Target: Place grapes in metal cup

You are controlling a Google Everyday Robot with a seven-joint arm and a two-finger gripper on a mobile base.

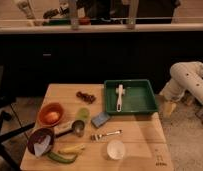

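The grapes [85, 96] are a small dark red bunch lying on the wooden table [140, 137], near its far edge and left of the green tray. The metal cup [78, 128] stands upright near the table's middle left, in front of a green can [83, 114]. My gripper [168, 108] hangs off the table's right edge, below the white arm [187, 80], beside the tray. It is far from both the grapes and the cup and holds nothing that I can see.
A green tray [141, 102] holds a white brush [120, 96]. An orange bowl [50, 114], a blue sponge [100, 119], a fork [106, 134], a white cup [115, 149], a dark bowl [40, 141], a banana [72, 148] and a green vegetable [62, 158] lie around the cup.
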